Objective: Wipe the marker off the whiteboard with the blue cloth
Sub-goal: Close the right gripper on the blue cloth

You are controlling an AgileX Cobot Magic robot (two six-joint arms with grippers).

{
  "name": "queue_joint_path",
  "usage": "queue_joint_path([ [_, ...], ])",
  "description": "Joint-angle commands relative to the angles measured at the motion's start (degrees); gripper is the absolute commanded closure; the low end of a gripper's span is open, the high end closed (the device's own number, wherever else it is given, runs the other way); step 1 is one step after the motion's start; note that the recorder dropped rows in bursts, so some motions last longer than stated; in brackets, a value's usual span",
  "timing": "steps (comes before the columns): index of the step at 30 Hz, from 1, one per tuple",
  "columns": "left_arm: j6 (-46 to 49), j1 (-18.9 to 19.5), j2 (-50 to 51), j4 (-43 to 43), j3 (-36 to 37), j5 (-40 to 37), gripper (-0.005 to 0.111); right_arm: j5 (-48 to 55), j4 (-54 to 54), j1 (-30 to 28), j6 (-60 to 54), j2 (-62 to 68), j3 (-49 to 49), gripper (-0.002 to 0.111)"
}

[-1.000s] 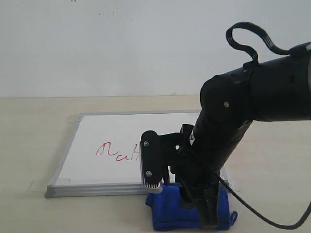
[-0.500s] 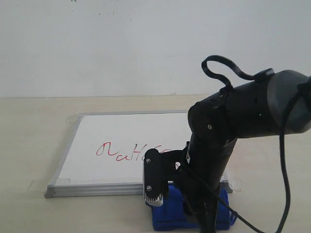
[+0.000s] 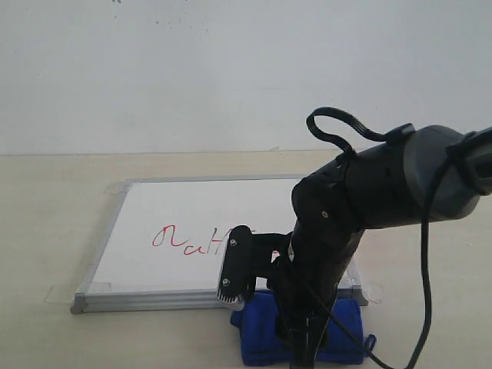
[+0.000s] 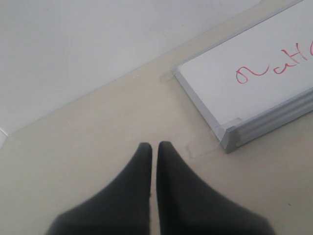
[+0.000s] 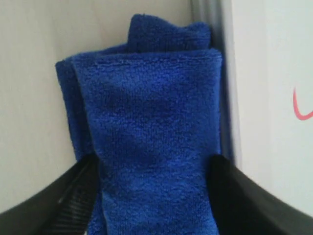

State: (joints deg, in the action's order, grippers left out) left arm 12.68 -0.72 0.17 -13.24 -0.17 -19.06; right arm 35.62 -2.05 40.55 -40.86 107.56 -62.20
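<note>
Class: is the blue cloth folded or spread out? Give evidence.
Folded: the blue cloth shows layered, doubled edges in the right wrist view.

Bright, flat, diffuse light overall. Soft narrow shadow under whiteboard (image 3: 177,204) frame, toward near edge of table (image 3: 46,231). Underexposed right arm (image 3: 384,192), detail lost in black. Exterior view slightly soft, washed-out. Blurred left gripper (image 4: 153,145), close to lens. Pile of blue cloth (image 5: 156,112) fairly sharp in right wrist view; right gripper (image 5: 152,160) dark, out of focus.

Plush blue cloth (image 5: 156,122), glossy whiteboard (image 3: 200,211), matt silver metal frame (image 3: 146,300).
</note>
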Motion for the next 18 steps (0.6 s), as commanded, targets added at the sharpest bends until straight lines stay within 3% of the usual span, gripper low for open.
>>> queue_joint_path([
  [1, 0.3, 0.1, -0.2, 0.1, 0.2, 0.2, 0.103, 0.4, -0.2, 0.0, 0.3, 1.8, -0.3, 0.046],
  [5, 0.3, 0.1, -0.2, 0.1, 0.2, 0.2, 0.103, 0.2, -0.2, 0.0, 0.4, 2.5, -0.3, 0.049],
  [7, 0.3, 0.1, -0.2, 0.1, 0.2, 0.2, 0.103, 0.2, -0.2, 0.0, 0.4, 2.4, -0.3, 0.065],
  [10, 0.3, 0.1, -0.2, 0.1, 0.2, 0.2, 0.103, 0.2, -0.9, 0.0, 0.3, 2.2, -0.3, 0.103],
  [11, 0.3, 0.1, -0.2, 0.1, 0.2, 0.2, 0.103, 0.4, -0.9, 0.0, 0.5, 2.2, -0.3, 0.108],
  [18, 0.3, 0.1, -0.2, 0.1, 0.2, 0.2, 0.103, 4.7, -0.9, 0.0, 3.0, -1.1, -0.8, 0.108],
])
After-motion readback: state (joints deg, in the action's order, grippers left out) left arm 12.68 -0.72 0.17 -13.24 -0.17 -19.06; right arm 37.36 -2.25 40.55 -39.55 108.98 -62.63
